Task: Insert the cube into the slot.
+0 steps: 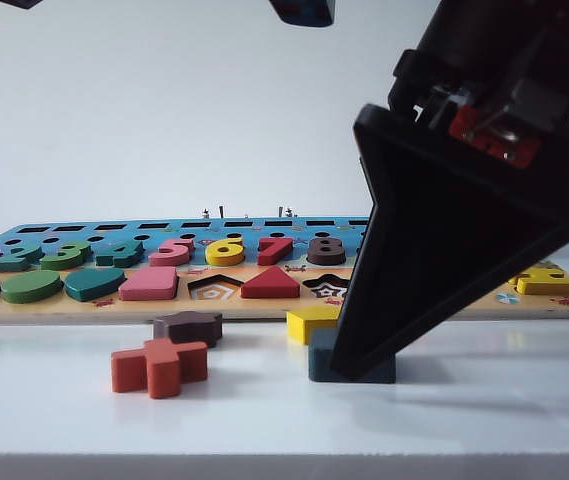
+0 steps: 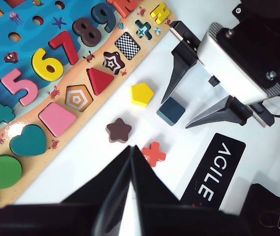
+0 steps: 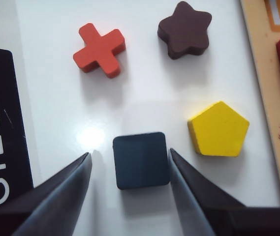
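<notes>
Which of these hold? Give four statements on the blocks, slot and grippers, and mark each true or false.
1. The right gripper stands open around the cube. True.
2. The cube already sits in the slot. False: it lies on the table, the slot empty.
3. The left gripper holds the star block. False: it is shut on nothing.
4. The yellow block lies beside the cube, apart. True.

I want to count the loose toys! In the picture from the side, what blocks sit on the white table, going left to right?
Orange-red wooden cross block → dark brown wooden star block → yellow wooden pentagon block → dark navy square wooden cube, with the right gripper around it.
</notes>
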